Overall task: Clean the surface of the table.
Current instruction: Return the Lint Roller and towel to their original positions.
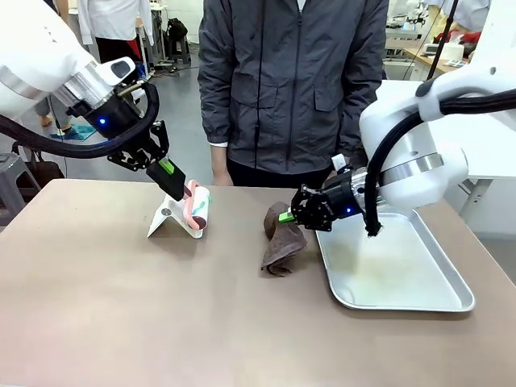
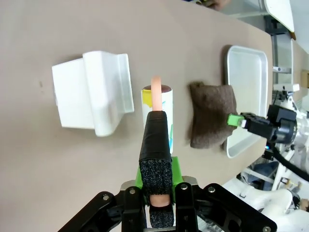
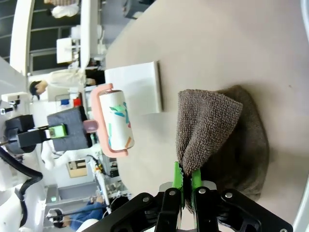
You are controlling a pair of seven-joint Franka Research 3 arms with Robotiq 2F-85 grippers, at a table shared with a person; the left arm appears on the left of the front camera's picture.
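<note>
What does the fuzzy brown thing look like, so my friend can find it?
Look at the big brownish table, near its middle. Just left of the silver tray a brown towel hangs crumpled, pinched by the right claw. It is soft and dark, unlike the white roller beside it.

Desk (image 1: 121, 322): near edge and both side ends cut off by the front picture.
Roller handle (image 2: 155, 140): wrapped in black foam, its end buried between the left claw's (image 2: 159, 212) fingers.
Tray (image 1: 403, 274): far left corner hidden behind the right claw (image 1: 288, 216).
Brown cloth (image 3: 212, 125): pinched edge covered by green pads.
Person (image 1: 294, 81): head cropped at top.
</note>
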